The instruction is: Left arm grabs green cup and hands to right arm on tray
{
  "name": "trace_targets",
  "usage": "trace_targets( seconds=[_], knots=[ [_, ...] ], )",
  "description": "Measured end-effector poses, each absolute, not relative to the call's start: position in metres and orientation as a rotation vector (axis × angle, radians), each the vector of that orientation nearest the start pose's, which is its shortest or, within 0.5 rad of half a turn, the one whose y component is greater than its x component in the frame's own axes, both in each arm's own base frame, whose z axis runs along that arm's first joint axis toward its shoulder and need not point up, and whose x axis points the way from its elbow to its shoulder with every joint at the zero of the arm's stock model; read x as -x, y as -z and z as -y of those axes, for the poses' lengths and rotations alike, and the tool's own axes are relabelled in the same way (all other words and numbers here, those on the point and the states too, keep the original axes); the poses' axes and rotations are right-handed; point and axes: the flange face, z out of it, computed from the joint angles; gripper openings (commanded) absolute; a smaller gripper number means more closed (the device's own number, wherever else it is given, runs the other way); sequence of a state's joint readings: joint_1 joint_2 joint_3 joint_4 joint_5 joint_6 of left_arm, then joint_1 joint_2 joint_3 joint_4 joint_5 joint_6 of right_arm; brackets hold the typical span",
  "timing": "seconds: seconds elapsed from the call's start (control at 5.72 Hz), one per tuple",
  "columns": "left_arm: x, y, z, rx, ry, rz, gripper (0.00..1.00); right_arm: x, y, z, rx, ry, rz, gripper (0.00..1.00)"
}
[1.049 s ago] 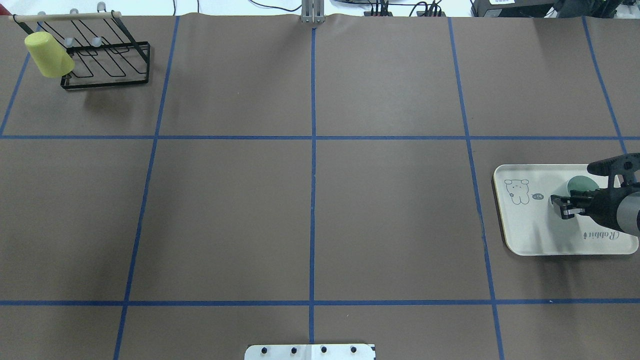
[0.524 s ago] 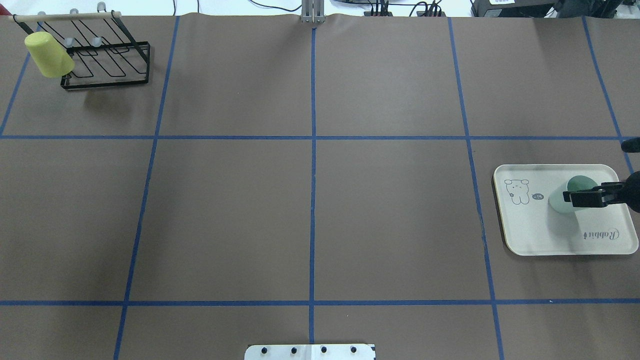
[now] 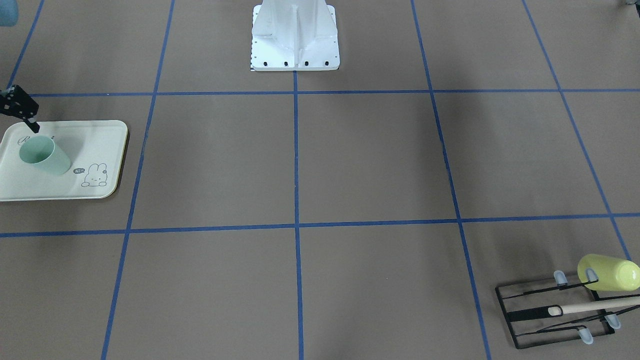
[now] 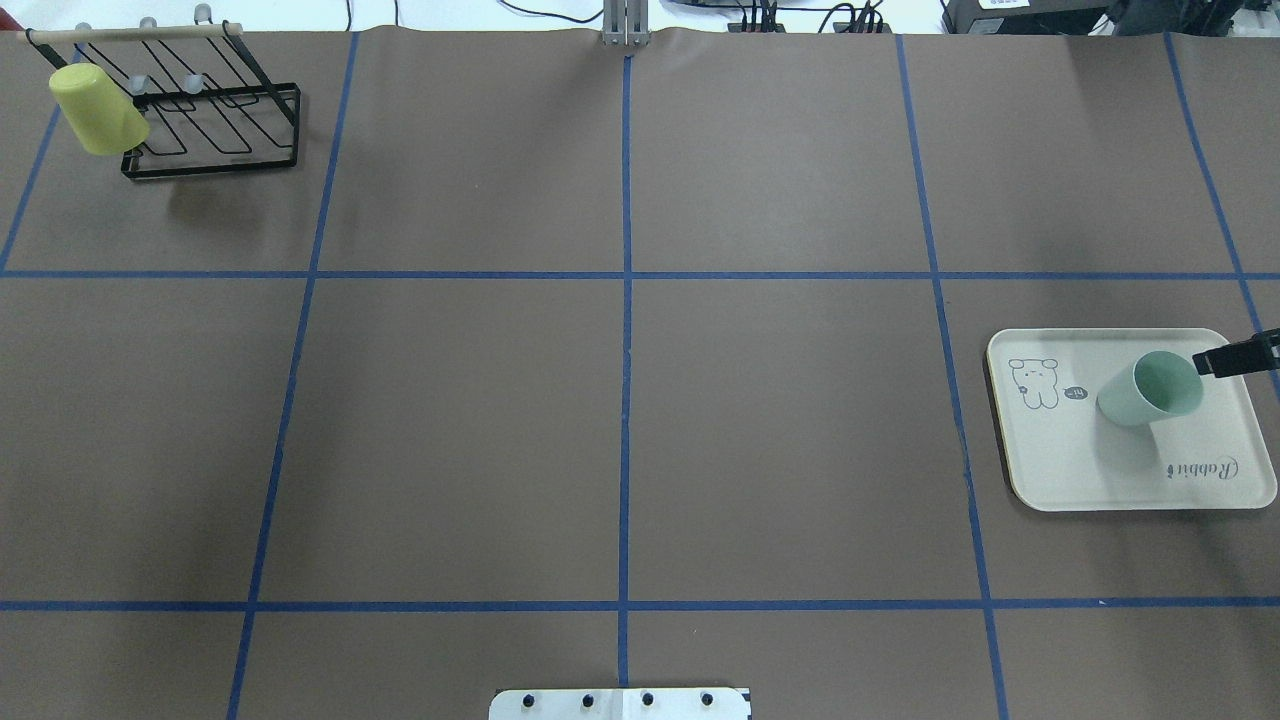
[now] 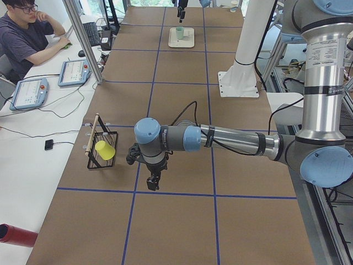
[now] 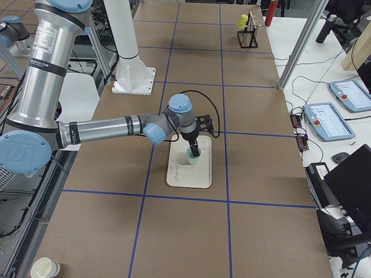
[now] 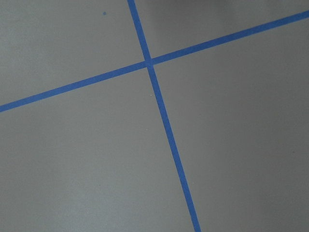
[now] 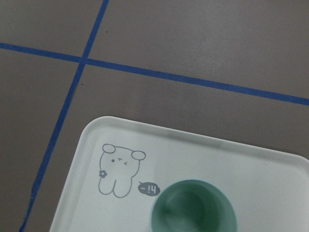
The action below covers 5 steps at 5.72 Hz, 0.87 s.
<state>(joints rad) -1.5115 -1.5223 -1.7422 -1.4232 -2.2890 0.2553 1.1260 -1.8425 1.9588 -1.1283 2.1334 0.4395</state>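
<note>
On the far left of the brown table [image 4: 460, 430] sits a black wire rack [image 4: 215, 125]. A yellow-green cup [image 4: 98, 110] hangs tipped on the rack's left end. From the side camera, the left arm [image 5: 231, 141] reaches out high over the table, not far from the rack. The left gripper [image 5: 153, 181] points down at the bare brown top, close to where two blue tape lines [image 7: 150, 63] cross. I cannot tell if its fingers are apart or together. In the middle, at the near edge, is the robot's white base plate [image 4: 620, 703]. Far over on the right lies the tray [image 4: 1080, 480], flat on the table. It has a little rabbit drawing [image 4: 1034, 384] on its left part. The green cup [image 4: 1150, 388] stands up on the tray with its mouth open to the top, just to the right of the rabbit. The cup stands all by itself. The right arm [image 6: 104, 128] stretches out over the tray. The right gripper [image 4: 1210, 361] hangs up above the cup, with one black finger tip near the cup's rim. Only a bit of this gripper shows, so I cannot tell if it is spread or closed.
</note>
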Motion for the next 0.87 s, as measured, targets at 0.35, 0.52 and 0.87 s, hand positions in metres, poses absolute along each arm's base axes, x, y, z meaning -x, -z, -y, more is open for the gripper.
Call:
trace_targets(
  seconds=[0.35, 0.52, 0.87],
  knots=[
    [0.040, -0.628, 0.469, -0.024, -0.285, -0.721, 1.00, 0.066, -0.576, 0.400, -0.112, 0.209, 0.661, 0.99],
    [0.040, -0.637, 0.467, -0.008, -0.280, -0.719, 1.00, 0.041, -0.589, 0.399, -0.059, 0.221, 0.635, 0.99],
    [0.041, -0.649, 0.466, 0.018, -0.266, -0.720, 1.00, -0.029, -0.605, 0.384, 0.011, 0.144, 0.700, 1.00]
  ],
)
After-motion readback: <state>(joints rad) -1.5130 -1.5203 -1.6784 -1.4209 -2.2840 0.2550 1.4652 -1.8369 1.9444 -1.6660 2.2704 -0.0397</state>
